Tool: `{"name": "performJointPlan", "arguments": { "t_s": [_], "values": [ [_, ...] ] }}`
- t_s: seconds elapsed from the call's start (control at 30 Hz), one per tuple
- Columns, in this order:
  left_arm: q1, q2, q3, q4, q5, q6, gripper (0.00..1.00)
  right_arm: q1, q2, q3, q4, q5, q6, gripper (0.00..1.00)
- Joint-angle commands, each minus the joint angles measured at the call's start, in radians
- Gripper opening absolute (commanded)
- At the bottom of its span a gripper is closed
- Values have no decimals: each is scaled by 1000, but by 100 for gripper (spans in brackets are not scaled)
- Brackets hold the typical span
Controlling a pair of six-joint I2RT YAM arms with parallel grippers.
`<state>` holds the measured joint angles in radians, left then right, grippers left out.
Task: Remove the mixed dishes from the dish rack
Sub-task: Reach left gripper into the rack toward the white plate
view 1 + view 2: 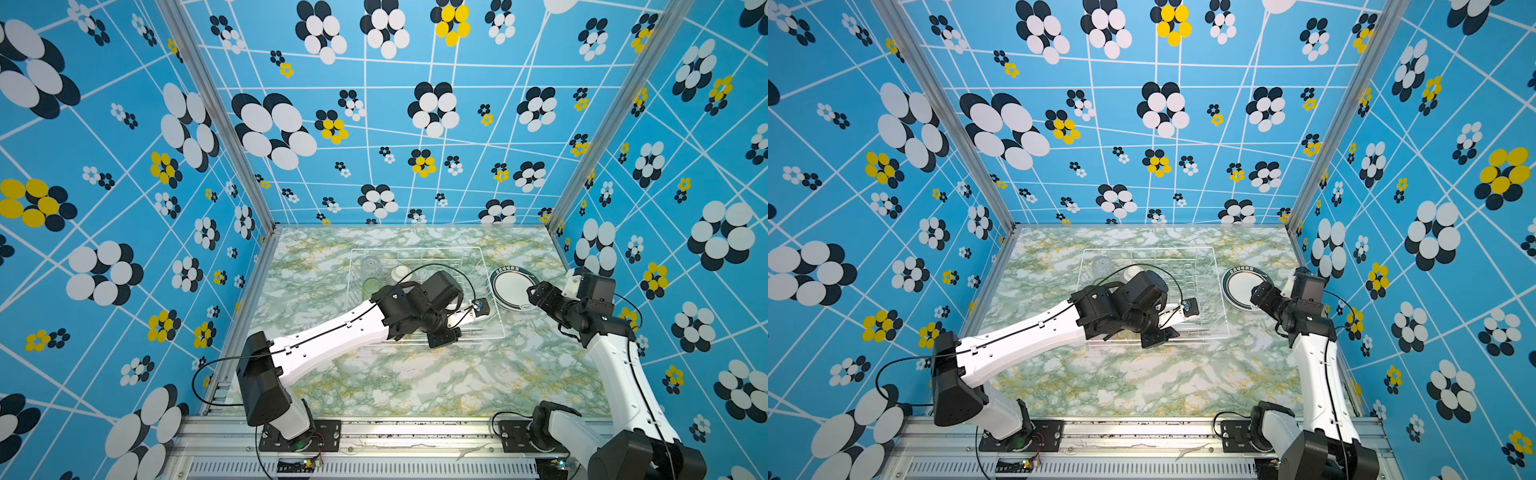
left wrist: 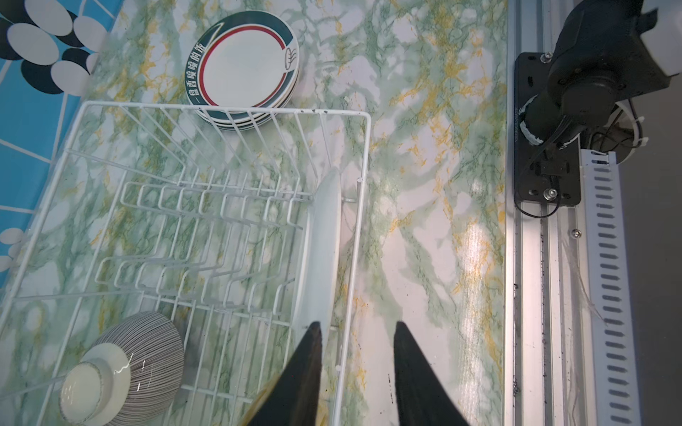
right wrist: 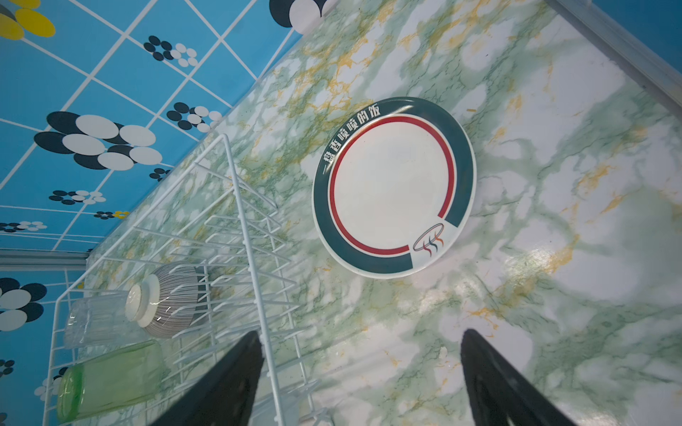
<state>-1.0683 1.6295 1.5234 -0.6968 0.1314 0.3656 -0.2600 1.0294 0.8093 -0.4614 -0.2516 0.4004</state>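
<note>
Blue walls [image 1: 124, 174] printed with white, black and yellow flower dots box in a green-and-yellow marble-look bench [image 1: 395, 382]. Aluminium rail [image 1: 374, 432] runs along its near edge.

Dish rack [image 1: 415, 248], white wire, sits mid-bench toward the back. One plate [image 2: 323, 239] stands in it on edge, in the end divider slot just inside the rack's near wall. Its edge line runs parallel to that wall, left-right in the top views, plain white side showing.

Left pincer [image 2: 358, 324] is partly open, straddling that near wall wire. One fingertip overlaps the plate's rim, contact unclear, no grip visible.

Striped bowl [image 2: 147, 354] sits bottom-up and tilted in the rack's open section, foot ring up. Clear tumbler [image 3: 96, 321] and green tumbler [image 3: 110, 380] stand just beside it, long axes vertical. Mouth up or down unclear.

Plate stack [image 3: 391, 184] lies flat, face up, on the bench just right of the rack. Top plate has a dark green rim band, red inner ring and a small steaming-bowl logo. White Chinese characters on the band, "香喷喷的饭" readable.

Right pincer [image 3: 361, 332] is wide open and empty, hovering near the stack.
</note>
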Motion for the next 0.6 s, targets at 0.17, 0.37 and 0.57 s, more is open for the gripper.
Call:
{"name": "performJointPlan", "arguments": {
  "t_s": [0.17, 0.37, 0.57],
  "values": [
    [-12, 108, 77, -79, -144, 47, 36, 10, -19, -5, 9, -15, 5, 86],
    [-14, 118, 92, -54, -173, 59, 36, 10, -28, -7, 10, -15, 5, 86],
    [-15, 146, 117, -80, -159, 73, 36, 10, -19, -5, 19, -18, 7, 86]
  ]
}}
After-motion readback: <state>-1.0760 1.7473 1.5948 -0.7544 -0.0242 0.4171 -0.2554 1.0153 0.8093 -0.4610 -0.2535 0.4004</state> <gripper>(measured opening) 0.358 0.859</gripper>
